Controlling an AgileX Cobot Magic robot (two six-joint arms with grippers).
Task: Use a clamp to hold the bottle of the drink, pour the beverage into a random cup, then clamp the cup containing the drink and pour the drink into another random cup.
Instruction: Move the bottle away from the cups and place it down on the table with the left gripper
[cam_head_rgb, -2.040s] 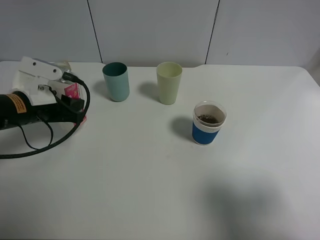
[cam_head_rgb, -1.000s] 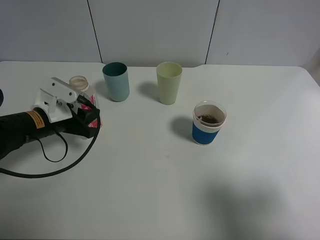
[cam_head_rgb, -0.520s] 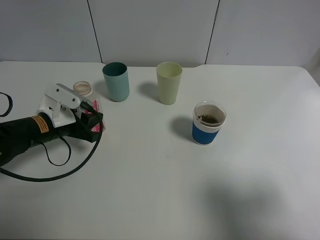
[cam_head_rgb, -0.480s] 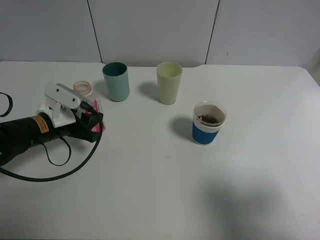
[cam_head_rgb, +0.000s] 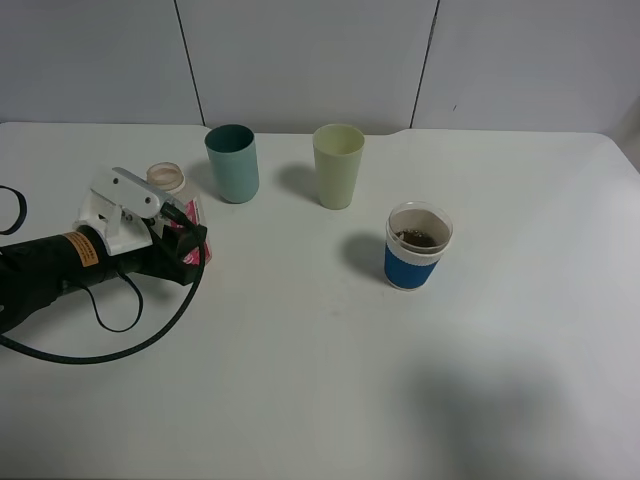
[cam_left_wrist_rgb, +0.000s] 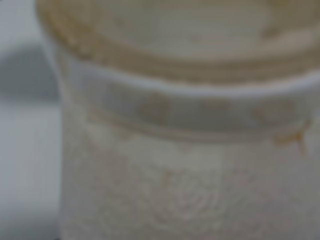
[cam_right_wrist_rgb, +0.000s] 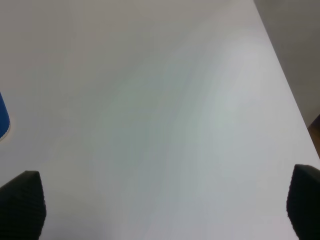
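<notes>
Quick count: three cups, one bottle, two tools. The cups are a teal tumbler (cam_head_rgb: 232, 163), a pale yellow-green tumbler (cam_head_rgb: 338, 165) and a short blue-banded cup (cam_head_rgb: 418, 245), all upright and apart on the white worktop (cam_head_rgb: 300, 380).

Only the blue-banded cup has anything in it that I can see, a bit of brown beverage (cam_head_rgb: 418, 238) low inside. Both tumblers look dark or plain inside from here. I can't tell whether anything's left in the bottle (cam_head_rgb: 178, 195); its neck is open with brownish smears, and it fills the left wrist view as a blur.

The left tool (cam_head_rgb: 150, 205) is clamped on the bottle, over on the left side near the teal tumbler. The right tool (cam_right_wrist_rgb: 160, 210) has its dark tips spread wide over bare worktop, holding nothing.

Versus two seconds back, the left arm and bottle have shifted right and closer to the camera. Over the last half second nothing has budged, and the cups haven't moved.
</notes>
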